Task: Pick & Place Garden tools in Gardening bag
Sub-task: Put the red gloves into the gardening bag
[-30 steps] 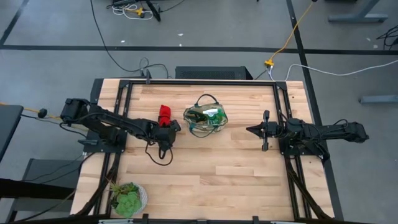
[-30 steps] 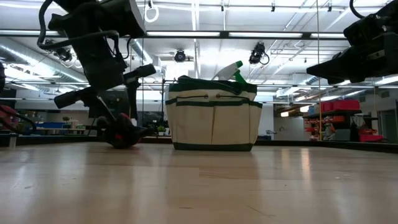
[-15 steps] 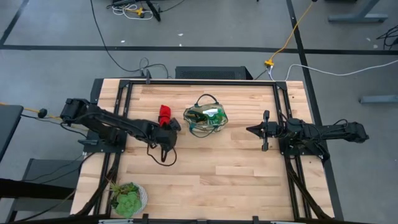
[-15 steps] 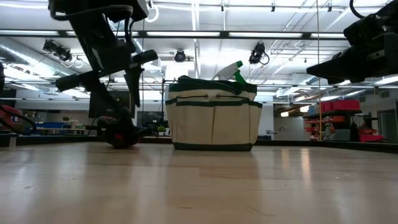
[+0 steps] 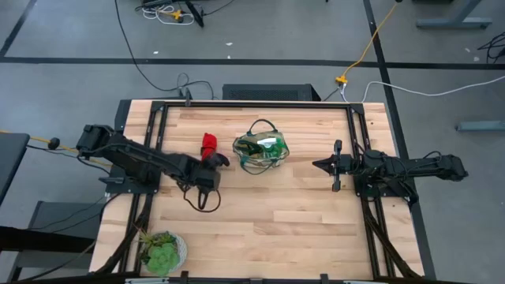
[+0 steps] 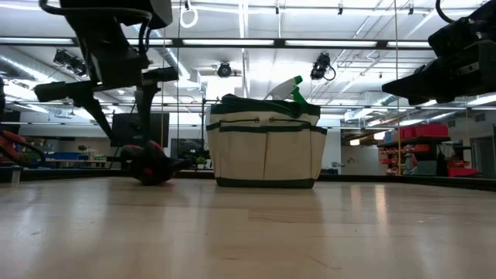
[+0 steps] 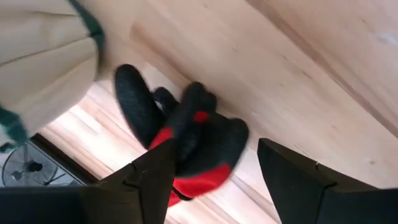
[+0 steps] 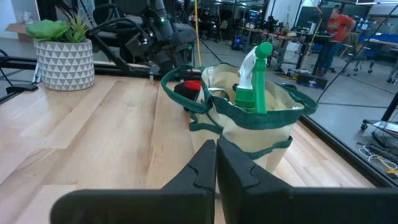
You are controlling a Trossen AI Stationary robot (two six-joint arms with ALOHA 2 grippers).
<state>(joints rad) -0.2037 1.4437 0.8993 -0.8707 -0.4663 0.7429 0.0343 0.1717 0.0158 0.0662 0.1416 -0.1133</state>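
High view: our left hand (image 5: 207, 175), fingers spread and empty, hangs beside the red-and-black gloves (image 5: 208, 143) lying mid-tabletop left of the gardening bag (image 5: 261, 150), seemingly poised to grasp; our right hand (image 5: 325, 165) waits closed.

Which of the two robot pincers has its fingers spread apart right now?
The left pincer, open above the red-and-black gloves lying beside the tan fabric bag. The right pincer waits with its fingers pressed together, farther from the bag.
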